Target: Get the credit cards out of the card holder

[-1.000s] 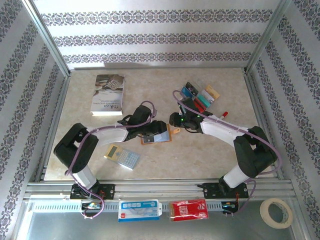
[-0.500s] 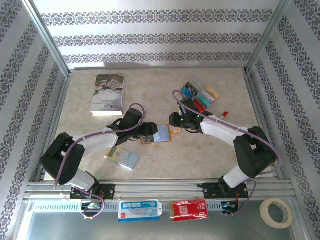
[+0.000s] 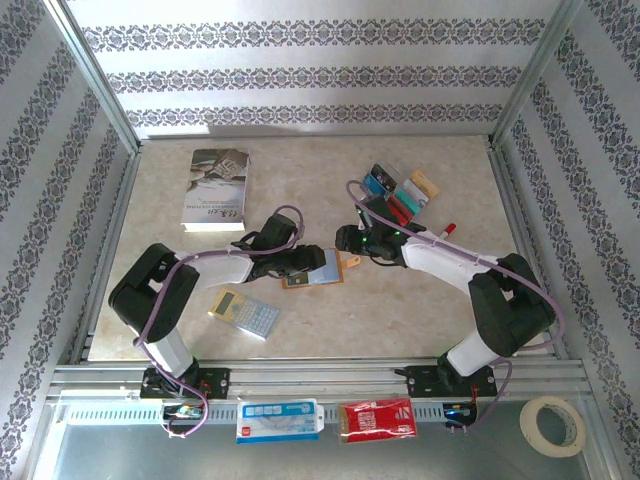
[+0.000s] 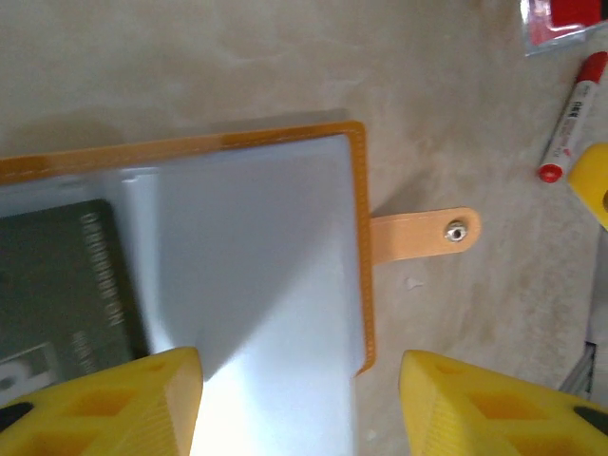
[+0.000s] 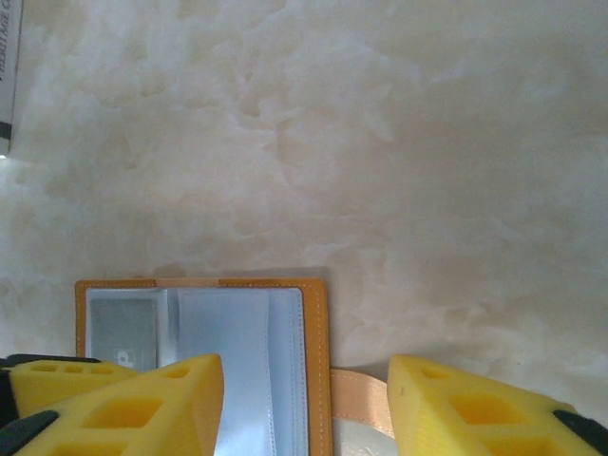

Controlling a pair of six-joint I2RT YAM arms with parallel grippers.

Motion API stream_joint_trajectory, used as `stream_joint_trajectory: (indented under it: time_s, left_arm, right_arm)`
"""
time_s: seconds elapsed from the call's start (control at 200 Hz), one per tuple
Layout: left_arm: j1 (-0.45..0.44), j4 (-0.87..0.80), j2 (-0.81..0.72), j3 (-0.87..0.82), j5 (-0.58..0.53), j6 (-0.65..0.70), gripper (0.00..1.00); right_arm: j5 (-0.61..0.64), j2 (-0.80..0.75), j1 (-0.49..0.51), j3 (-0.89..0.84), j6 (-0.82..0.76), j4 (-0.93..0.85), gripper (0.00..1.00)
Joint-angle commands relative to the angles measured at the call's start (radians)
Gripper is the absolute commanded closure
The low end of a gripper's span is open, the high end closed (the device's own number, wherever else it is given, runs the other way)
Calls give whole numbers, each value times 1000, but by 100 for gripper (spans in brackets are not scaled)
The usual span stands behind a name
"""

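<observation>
worktop: beige, marbled with cream veining. card holder: orange-tan border, pale blue-grey inner panels; tab orange, silver stud. card in holder: dark grey-green, faint lettering. credit cards near far right corner: teal, red, gold, dark. calculator: grey, yellow. marker: white, red cap. book: grey-white cover. left gripper, right gripper: yellow fingers. walls: white, grey ornamental bands.

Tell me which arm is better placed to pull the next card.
Likely left. The left gripper hangs open over the card holder, the dark card close by one finger. The right gripper is open at the tab edge, farther from that card.
</observation>
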Motion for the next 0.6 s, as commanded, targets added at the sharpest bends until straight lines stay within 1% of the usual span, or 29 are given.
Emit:
stream_joint_trajectory:
  time_s: [0.0, 0.105, 0.205, 0.32, 0.45, 0.545, 0.595]
  left_arm:
    - [-15, 66, 32, 27, 55, -25, 42]
    - [-19, 51, 51, 38, 46, -26, 42]
    - [-19, 22, 64, 39, 20, -26, 43]
    - [-20, 13, 55, 36, 23, -27, 43]
    - [-16, -5, -24, 29, 17, -22, 43]
    - [-2, -52, -106, 15, -33, -16, 40]
    - [12, -81, -151, -3, -66, -15, 37]
  right_arm:
    - [34, -42, 2, -26, -4, 15, 45]
    - [48, -59, 2, -45, -4, 32, 41]
    - [47, -63, 1, -47, -2, 32, 41]
    - [39, -59, 1, -45, -1, 30, 42]
    - [26, -58, 1, -42, 0, 36, 42]
    - [-1, -60, 1, -42, -5, 53, 43]
    - [-48, -56, 2, -44, -11, 75, 43]
